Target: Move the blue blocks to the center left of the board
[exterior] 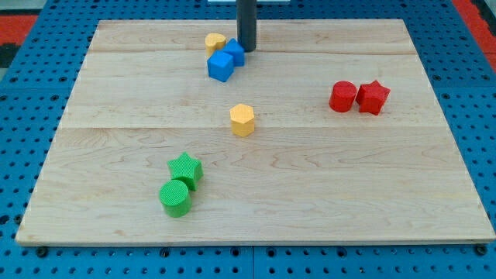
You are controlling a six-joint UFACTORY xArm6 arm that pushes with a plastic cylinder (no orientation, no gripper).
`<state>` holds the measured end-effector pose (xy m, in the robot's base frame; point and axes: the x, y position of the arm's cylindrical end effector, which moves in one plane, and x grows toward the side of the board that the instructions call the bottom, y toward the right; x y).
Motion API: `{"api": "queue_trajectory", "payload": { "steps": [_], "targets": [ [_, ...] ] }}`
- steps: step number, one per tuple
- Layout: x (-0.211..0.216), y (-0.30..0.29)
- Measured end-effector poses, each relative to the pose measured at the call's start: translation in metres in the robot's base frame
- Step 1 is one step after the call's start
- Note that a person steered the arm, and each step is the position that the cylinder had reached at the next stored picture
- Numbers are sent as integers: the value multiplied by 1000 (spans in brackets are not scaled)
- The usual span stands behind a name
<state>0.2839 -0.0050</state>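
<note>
Two blue blocks lie touching near the view's top centre: a blue cube (pixel 220 67) and a second blue block (pixel 234 52) just up and right of it, its shape unclear. My tip (pixel 246 49) stands right against the right side of the second blue block. A small yellow block (pixel 215 42) sits just up and left of the blue pair, touching or nearly touching them.
A yellow hexagonal block (pixel 242 120) lies near the board's centre. A red cylinder (pixel 342 96) and a red star (pixel 373 97) sit together at the right. A green star (pixel 185 169) and a green cylinder (pixel 175 198) sit at the lower left. The wooden board (pixel 116 93) lies on a blue pegboard.
</note>
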Motion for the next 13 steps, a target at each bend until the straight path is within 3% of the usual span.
{"api": "queue_trajectory", "payload": {
  "steps": [1, 2, 4, 5, 6, 7, 8, 9, 10, 13],
  "targets": [
    [28, -16],
    [44, -77],
    [109, -109],
    [105, -206],
    [89, -149],
    [59, -14],
    [1, -21],
    [-10, -90],
    [35, -134],
    [66, -46]
  ]
}}
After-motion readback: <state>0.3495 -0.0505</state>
